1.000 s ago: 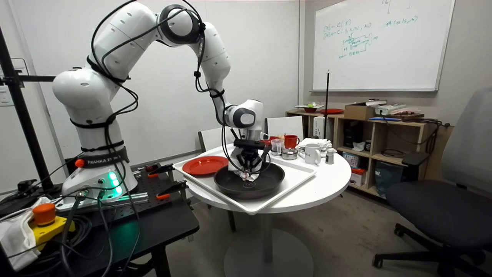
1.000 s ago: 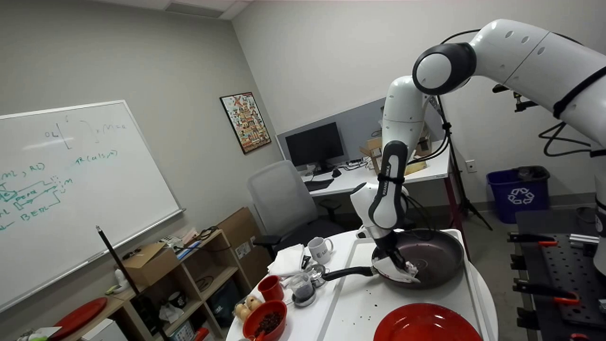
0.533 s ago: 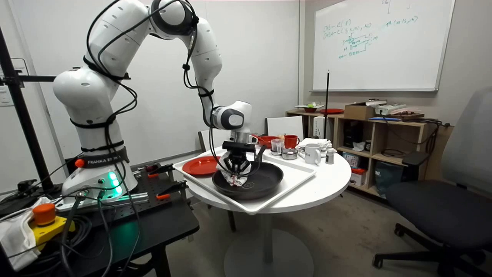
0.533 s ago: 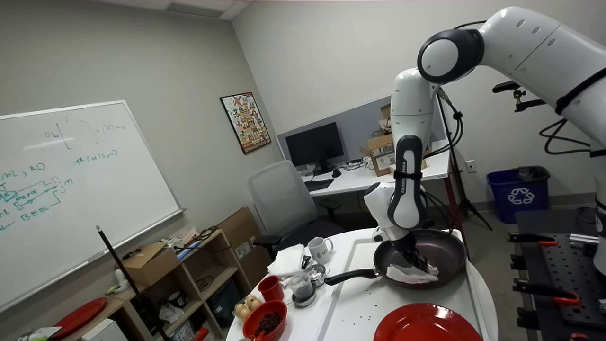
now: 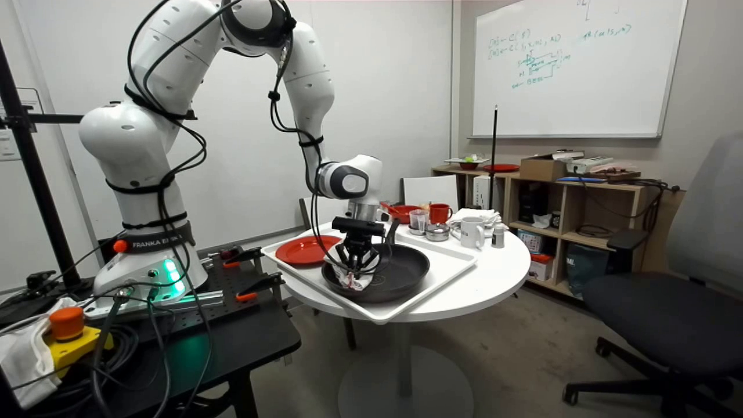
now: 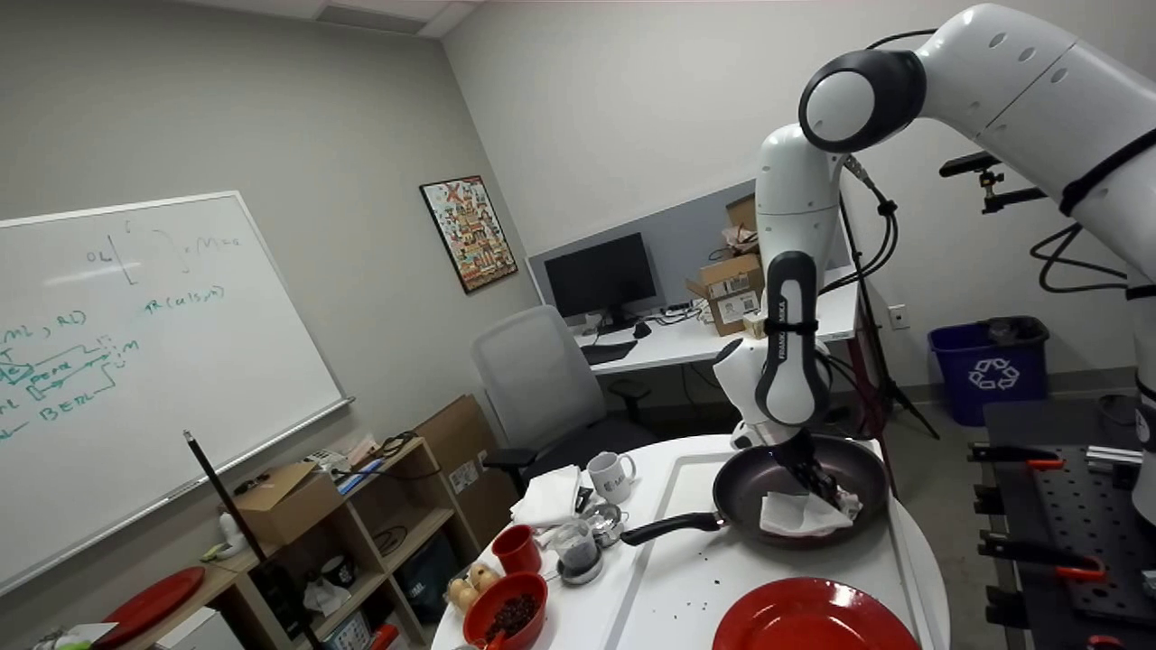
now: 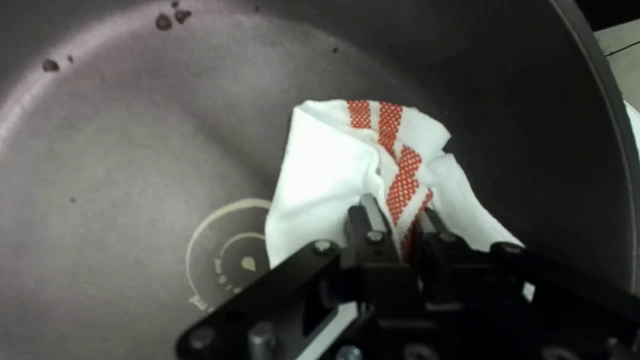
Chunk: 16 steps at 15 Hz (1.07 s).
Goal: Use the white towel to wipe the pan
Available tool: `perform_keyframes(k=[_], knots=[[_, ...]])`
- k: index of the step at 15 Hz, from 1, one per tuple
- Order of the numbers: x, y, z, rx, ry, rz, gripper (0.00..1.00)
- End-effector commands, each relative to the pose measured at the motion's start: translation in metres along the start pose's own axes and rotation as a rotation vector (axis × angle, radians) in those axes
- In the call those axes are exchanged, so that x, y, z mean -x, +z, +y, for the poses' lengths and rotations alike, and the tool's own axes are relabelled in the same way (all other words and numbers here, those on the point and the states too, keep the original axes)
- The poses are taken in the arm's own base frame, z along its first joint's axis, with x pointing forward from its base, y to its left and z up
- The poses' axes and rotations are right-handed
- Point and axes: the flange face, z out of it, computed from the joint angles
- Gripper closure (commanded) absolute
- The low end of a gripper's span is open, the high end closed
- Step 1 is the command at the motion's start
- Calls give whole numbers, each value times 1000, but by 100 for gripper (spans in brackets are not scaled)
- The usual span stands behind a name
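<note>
Whiteboard [image 5: 574, 69] with green writing on the wall, visible in both exterior views; wooden shelves [image 5: 599, 206] below it. Round white table [image 5: 493, 284] bears a white tray [image 5: 444, 261]. Your pan [image 5: 400, 274] sits on that tray, dark grey, its black handle [image 6: 673, 524] pointing toward the tableware. Red plate [image 6: 813, 623] on the same tray, near the pan.

Your gripper [image 7: 400, 215] is down inside the pan's rim, fingers [image 7: 371, 215] pinching a bunched fold of the white towel [image 7: 320, 175], red stripes at the pinch. Cloth spreads out to both sides. In the wrist view it lies just beside the printed mark [image 7: 247, 263] on the pan floor; how firmly it presses there, you cannot tell. Dark specks [image 7: 163, 22] in the pan, apart from the towel; tiny crumbs on the tray.

Off the tray, on the table: red mug [image 6: 517, 549], white mug [image 6: 607, 478], red bowl [image 6: 538, 603] with dark beans [image 6: 515, 616].
</note>
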Motion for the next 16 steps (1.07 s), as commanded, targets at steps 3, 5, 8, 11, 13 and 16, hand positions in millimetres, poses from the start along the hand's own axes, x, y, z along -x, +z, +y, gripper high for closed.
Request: perform_keyframes(k=[3,5,8,11,13,16], knots=[[53,11,61,12,203,25,93],[70,10,84,11,285,38,93],[85,5,117,17,402,83,93],[82,4,127,39,447,102,93],[73,4,125,50,444,99,93],[56,1,118,63,431,100,93]])
